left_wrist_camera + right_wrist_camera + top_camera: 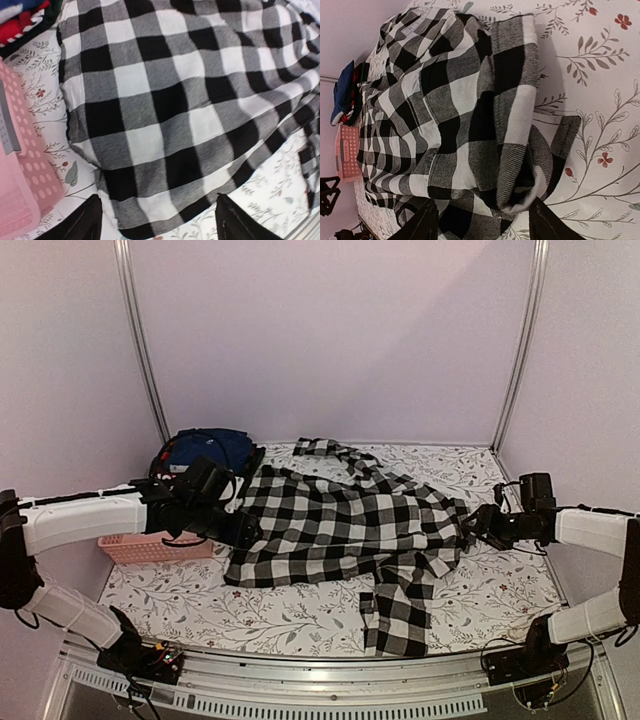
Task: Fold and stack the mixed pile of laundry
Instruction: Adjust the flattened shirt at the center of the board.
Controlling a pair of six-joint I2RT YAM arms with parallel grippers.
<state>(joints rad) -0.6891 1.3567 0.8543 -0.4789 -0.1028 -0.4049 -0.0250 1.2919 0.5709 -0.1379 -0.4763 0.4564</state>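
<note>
Left claw (157,202) stands wide open over the left hem of the checked shirt (340,525), which lies spread across the table (500,590). Right claw (482,212) is parted at the shirt's right edge, with a bunched sleeve fold lying between its fingers. A navy garment lies folded on a stack of clothes at the far left, behind the pink basket (150,548). The left arm hides the basket's inside.
</note>
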